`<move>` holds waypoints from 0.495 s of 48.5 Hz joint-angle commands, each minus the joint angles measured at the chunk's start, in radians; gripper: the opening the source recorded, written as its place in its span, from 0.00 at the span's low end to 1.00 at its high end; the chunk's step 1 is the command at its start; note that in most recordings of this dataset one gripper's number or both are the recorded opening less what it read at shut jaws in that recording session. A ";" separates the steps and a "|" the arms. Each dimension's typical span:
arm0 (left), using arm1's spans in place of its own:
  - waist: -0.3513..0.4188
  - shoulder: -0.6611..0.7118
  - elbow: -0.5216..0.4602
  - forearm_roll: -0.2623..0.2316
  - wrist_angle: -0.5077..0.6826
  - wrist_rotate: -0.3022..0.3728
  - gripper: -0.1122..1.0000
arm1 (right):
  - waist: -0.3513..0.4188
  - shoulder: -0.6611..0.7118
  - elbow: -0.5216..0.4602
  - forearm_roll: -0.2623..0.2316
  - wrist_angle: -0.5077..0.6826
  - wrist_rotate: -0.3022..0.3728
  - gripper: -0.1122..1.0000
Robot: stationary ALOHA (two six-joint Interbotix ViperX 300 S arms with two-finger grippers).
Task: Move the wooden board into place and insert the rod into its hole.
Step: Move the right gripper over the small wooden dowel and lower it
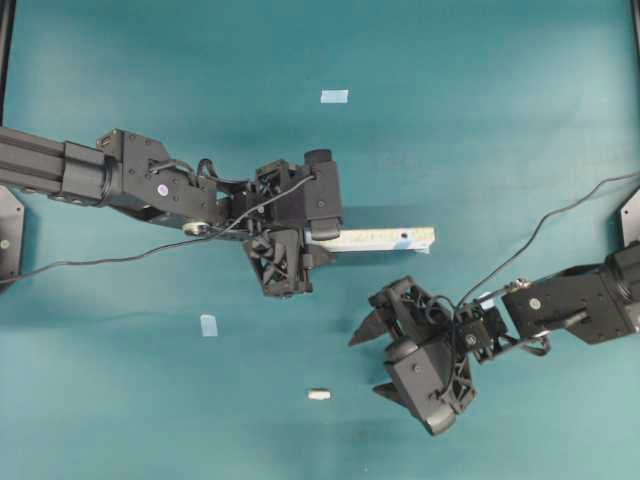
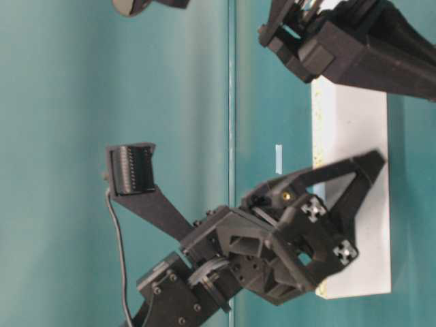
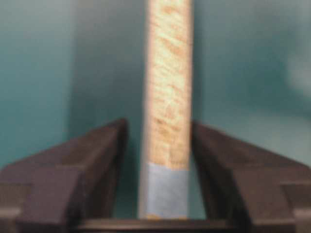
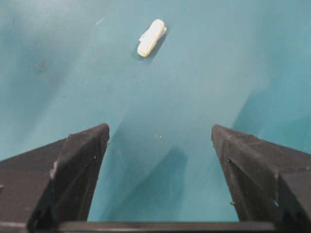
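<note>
A teal table (image 1: 480,90) fills every view I have from the rig. From overhead, my left gripper (image 1: 322,243) sits at the near end of the wooden board (image 1: 375,239), which lies flat across the middle with its hole (image 1: 403,240) close to the far end. Only the left wrist view shows the gap: the fingers (image 3: 104,160) stand a little clear of the board on both sides, partly parted, gripping nothing, with blue tape on the board's near end. My right gripper (image 1: 378,366) hovers below the board's far end, jaws spread wide and empty. Its wrist view alone shows the rod (image 4: 151,37) up close, lying ahead of the jaws with bare table between. Overhead, the rod rests near the lower edge, well apart from the board. Two tape squares (image 1: 334,96) lie on open surface.
</note>
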 commanded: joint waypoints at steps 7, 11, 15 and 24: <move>-0.005 -0.026 -0.032 -0.002 -0.008 -0.006 0.48 | 0.005 -0.037 -0.052 0.003 -0.003 0.005 0.94; -0.008 -0.029 -0.029 0.000 -0.006 -0.006 0.48 | 0.006 -0.043 -0.097 0.011 0.029 0.020 0.94; -0.008 -0.031 -0.025 0.000 -0.006 -0.006 0.48 | 0.011 -0.040 -0.158 0.015 0.126 0.063 0.94; -0.008 -0.031 -0.023 -0.002 -0.006 -0.005 0.48 | 0.026 -0.018 -0.305 0.012 0.410 0.210 0.93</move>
